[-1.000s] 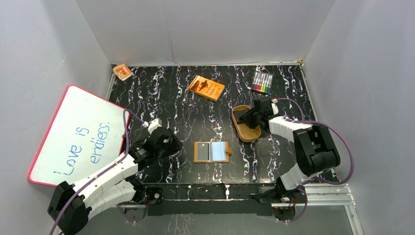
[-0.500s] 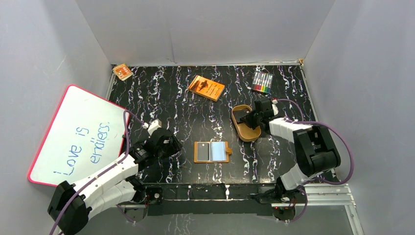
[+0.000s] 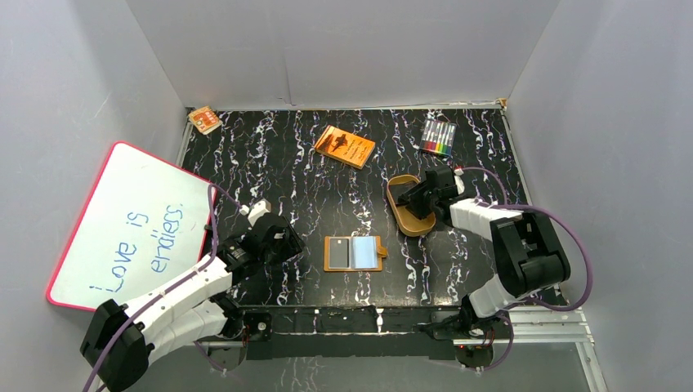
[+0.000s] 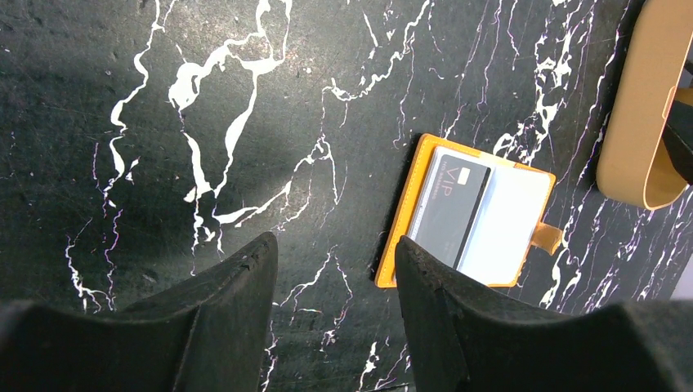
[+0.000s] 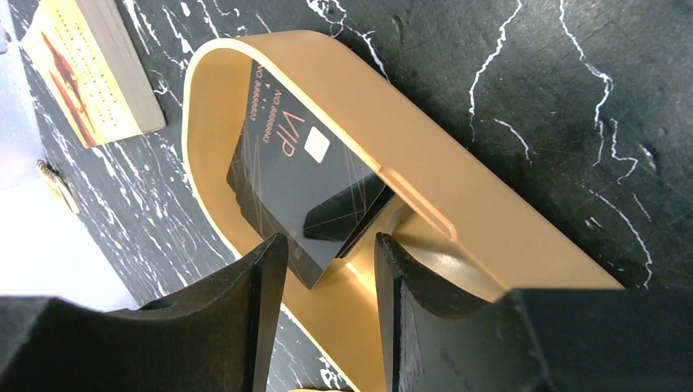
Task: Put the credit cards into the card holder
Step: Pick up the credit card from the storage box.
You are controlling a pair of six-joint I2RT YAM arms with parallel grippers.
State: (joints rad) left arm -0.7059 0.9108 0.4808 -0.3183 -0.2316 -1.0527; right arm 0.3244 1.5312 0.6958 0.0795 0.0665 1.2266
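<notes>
1. My right pincer is released. Its jaws stand apart, straddling the near corner of the black credit cards without pinching them.
2. Those cards lean tilted against the inner wall of the tan oval tray. One marked VIP is on top and a darker edge shows beneath it, so I read at least two, though I cannot tell the exact count.
3. Closing from here could catch both cards at once. It could also catch only the top one by its corner, a hold likely to swivel or slip on the lift.
4. The tray wall is just beside one finger. If I nip it, the tray could be dragged along with the card.
5. Further out, the card holder lies open and flat on the worktop, well apart from the tray. A black VIP card is already at its left pocket; I cannot tell how deep it sits.
6. My left pincer hangs released and empty above the worktop, near the holder's left edge. Nothing pins the holder, so pushing a card into a pocket could shove it across the surface or flip a flap shut.
7. The orange book and marker pack sit beyond the tray — clear of the likely carry path, I judge.
</notes>
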